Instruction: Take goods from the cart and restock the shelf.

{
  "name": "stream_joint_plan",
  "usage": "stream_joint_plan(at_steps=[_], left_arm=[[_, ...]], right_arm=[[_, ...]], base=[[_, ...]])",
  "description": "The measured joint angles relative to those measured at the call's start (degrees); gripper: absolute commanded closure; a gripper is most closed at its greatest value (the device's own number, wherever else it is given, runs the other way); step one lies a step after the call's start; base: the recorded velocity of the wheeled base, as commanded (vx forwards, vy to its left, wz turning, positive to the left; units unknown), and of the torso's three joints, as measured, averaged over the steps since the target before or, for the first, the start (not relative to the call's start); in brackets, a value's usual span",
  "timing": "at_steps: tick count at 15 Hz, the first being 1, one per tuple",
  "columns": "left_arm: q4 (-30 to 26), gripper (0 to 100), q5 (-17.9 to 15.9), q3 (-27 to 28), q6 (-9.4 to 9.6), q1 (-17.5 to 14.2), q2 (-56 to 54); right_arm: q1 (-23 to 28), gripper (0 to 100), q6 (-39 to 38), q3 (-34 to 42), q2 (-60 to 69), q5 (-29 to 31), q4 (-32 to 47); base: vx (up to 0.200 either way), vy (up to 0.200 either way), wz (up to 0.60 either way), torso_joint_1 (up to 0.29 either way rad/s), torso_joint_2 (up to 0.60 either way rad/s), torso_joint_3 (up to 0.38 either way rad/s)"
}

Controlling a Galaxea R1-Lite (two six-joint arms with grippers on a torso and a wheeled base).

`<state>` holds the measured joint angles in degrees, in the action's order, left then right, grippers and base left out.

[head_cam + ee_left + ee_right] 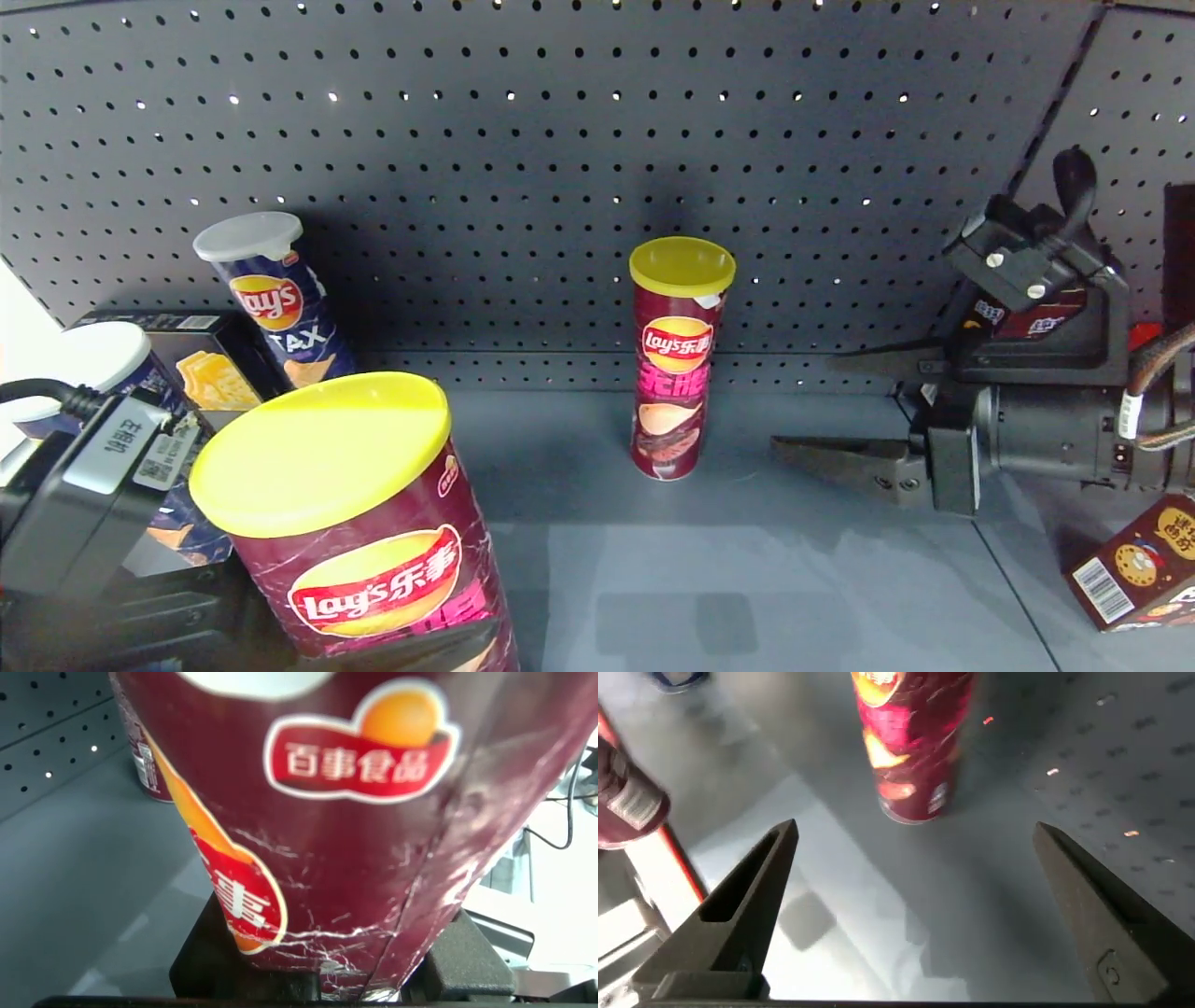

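Over on the left, the left gripper [341,975] is clamped on the held can [345,504], fingers pinching its lower body, yellow lid up, and it hangs low in front of the shelf [747,579], not set down yet. So by my read we're mid-delivery: one can in hand, placing to come. Behind it sit the blue can [275,299] with its white lid and a dark box [210,359], both close to the back wall, so that corner looks crowded. In the middle, the standing can [674,364] is upright on the shelf, just in front of the pegboard [523,140], with bare floor on either side. To its right, the right gripper [803,404] has its fingers spread wide, holding nothing, pointing at that can but apart from it. Far right, a brown box [1134,560] lies tilted near the shelf's front edge. Next call, I'd say: carry the held can forward into the gap left of the standing can, keep it upright, clear the blue can, set it flat, then let go. The shelf floor is smooth grey metal, the back wall dark perforated panel with light glinting through the holes
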<state>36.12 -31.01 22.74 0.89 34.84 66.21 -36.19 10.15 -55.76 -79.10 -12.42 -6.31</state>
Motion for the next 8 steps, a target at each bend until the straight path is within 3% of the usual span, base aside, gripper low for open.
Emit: stream_joint_plan(at_steps=[5,8], left_arm=[[0.0,100,0.0,-0.1,-0.1,0.0,0.0],[0.0,100,-0.1,-0.1,-0.11,-0.4,0.0]], right_arm=[[0.9,0,0.3,0.3,-4.3,-7.2,-8.9],[1.3,0,0.9,0.2,-6.0,-7.9,-12.0]], base=[[0.0,0.0,0.0,0.0,0.0,0.0],[0.0,0.0,0.0,0.0,0.0,0.0]])
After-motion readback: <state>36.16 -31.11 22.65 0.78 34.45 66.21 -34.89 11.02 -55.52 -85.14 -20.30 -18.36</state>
